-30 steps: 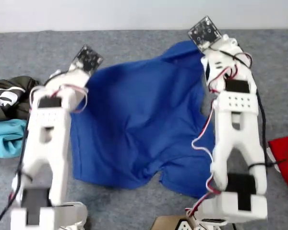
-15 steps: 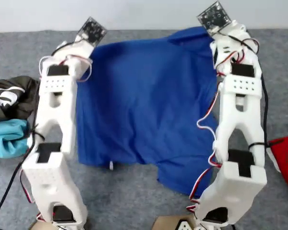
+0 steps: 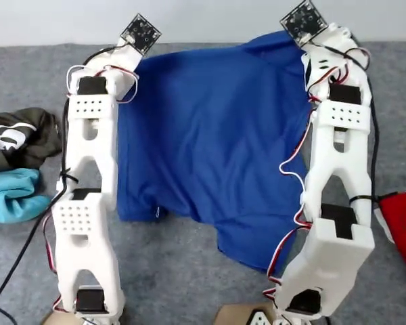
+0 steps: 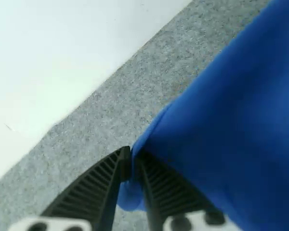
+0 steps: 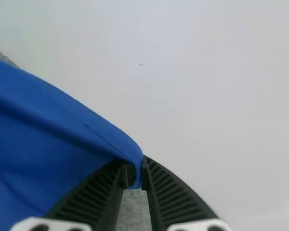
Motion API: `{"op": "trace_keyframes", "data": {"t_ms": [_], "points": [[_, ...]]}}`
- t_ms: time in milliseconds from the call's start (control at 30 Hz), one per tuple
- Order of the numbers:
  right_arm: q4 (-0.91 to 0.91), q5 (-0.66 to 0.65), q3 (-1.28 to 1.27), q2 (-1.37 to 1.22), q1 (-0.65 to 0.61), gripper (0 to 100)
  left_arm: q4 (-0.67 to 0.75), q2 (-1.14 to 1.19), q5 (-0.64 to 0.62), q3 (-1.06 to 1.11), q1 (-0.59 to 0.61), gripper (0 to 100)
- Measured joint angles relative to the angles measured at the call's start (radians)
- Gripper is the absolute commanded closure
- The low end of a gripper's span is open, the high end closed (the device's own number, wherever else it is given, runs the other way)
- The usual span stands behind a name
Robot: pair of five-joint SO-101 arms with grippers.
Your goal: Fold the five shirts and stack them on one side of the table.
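High view is showing both arms extending farther, left gripper (image 4: 131, 166) and right gripper (image 5: 133, 175) clamping tight on the blue shirt (image 3: 210, 149), dragging it flat for folding.

Desk (image 3: 183, 284) surface is grey felt-like fabric, running edge to edge. Plain white wall (image 3: 210, 20) spans the top of the frame. Light is soft and even.

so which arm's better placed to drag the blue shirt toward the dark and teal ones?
Left, probably: its fingers pinch the blue shirt, and the dark shirt and teal shirt lie on its side.
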State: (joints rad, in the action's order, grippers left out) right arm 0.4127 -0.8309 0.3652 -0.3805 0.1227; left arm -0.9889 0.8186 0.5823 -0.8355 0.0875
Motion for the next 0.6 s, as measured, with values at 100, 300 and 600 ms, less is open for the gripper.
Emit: {"op": "trace_keyframes", "data": {"t_ms": [100, 300, 600], "points": [[0.0, 0.0, 0.0, 0.0, 0.0, 98.9, -0.051, 0.014, 0.0, -0.071, 0.0, 100], [0.094, -0.003, 0.028, 0.0, 0.003, 98.9, -0.269, 0.015, 0.0, -0.17, 0.0, 100], [0.203, -0.003, 0.038, 0.0, 0.003, 98.9, -0.443, 0.015, 0.048, -0.186, 0.0, 87]]}}
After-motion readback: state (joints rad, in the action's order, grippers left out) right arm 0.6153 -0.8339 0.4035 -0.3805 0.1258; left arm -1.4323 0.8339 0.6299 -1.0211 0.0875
